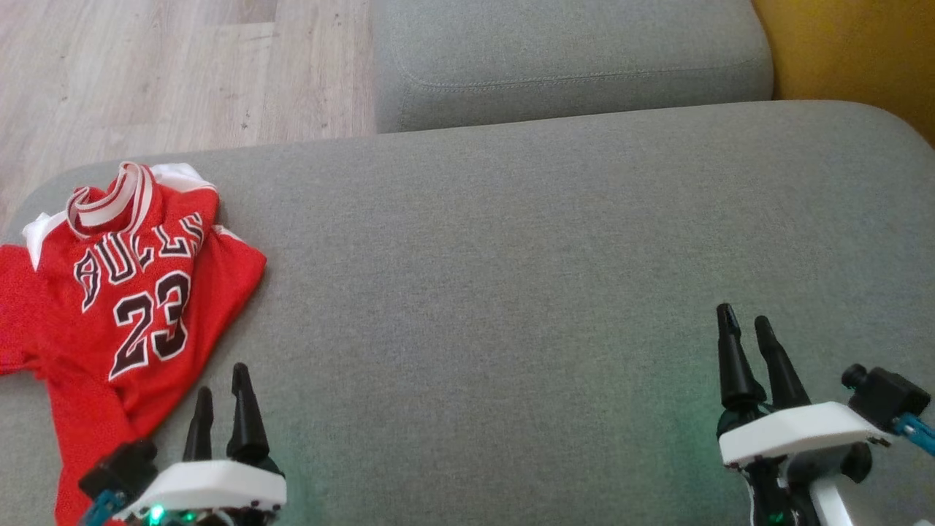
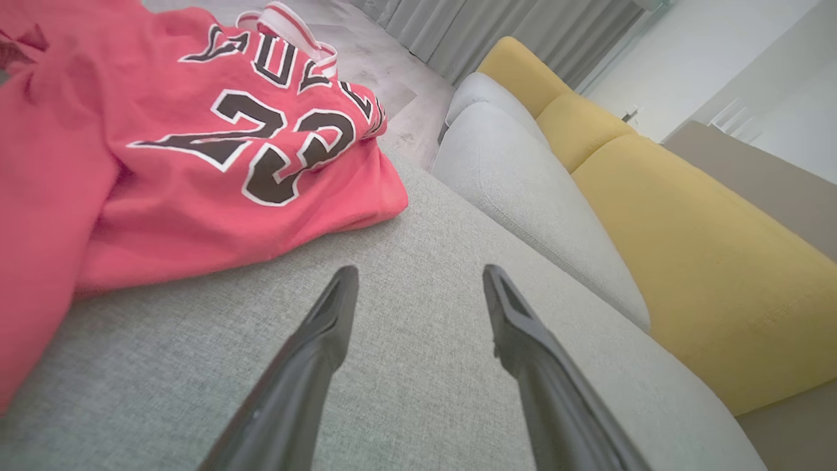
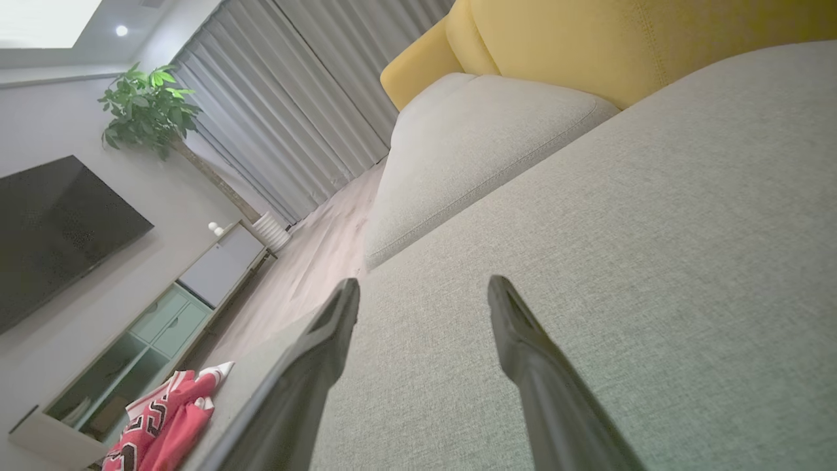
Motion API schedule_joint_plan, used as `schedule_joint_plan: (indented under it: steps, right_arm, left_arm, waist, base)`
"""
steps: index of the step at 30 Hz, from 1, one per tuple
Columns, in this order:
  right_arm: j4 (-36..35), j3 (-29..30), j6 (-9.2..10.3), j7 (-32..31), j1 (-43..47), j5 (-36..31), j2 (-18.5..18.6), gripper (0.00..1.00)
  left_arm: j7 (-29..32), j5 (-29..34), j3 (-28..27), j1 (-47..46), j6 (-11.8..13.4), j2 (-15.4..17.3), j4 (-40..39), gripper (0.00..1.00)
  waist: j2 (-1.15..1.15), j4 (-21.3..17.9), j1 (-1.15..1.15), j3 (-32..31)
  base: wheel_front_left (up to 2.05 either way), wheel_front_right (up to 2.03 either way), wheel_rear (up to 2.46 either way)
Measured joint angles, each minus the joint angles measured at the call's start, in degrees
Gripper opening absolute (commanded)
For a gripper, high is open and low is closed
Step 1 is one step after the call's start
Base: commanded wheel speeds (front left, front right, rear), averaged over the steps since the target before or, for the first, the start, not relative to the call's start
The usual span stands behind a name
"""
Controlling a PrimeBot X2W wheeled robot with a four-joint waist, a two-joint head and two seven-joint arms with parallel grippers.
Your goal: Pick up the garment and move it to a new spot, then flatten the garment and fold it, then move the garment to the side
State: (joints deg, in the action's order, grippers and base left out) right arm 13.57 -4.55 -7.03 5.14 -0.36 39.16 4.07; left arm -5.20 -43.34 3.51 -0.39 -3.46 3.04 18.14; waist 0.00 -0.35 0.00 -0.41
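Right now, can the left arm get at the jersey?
Probably yes: the left pincer, open, sits right beside the red jersey; bare grey sofa cushion lies between them, nothing in the way.

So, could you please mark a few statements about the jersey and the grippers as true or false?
1. The jersey lies on the grey seat. True.
2. The left gripper holds the jersey. False: its jaws are open and empty, over bare seat.
3. The jersey is folded flat. False: it lies crumpled and unfolded.
4. The left gripper is nearer the jersey than the right gripper. True.
5. The right gripper's jaws are open. True.
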Motion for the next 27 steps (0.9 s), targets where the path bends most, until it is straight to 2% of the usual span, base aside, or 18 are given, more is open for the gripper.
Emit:
schedule_joint_plan:
  steps: [27]
  right_arm:
    - [0.18, -0.77, -0.01, 4.54, 1.12, -17.27, -0.08, 1.00]
  left_arm:
    - [-4.54, 20.94, 1.62, 1.03, 1.67, 1.67, -0.40, 1.00]
  waist:
    - [0.00, -0.43, 0.00, 0.03]
  base:
    - [0.00, 0.00, 0.00]
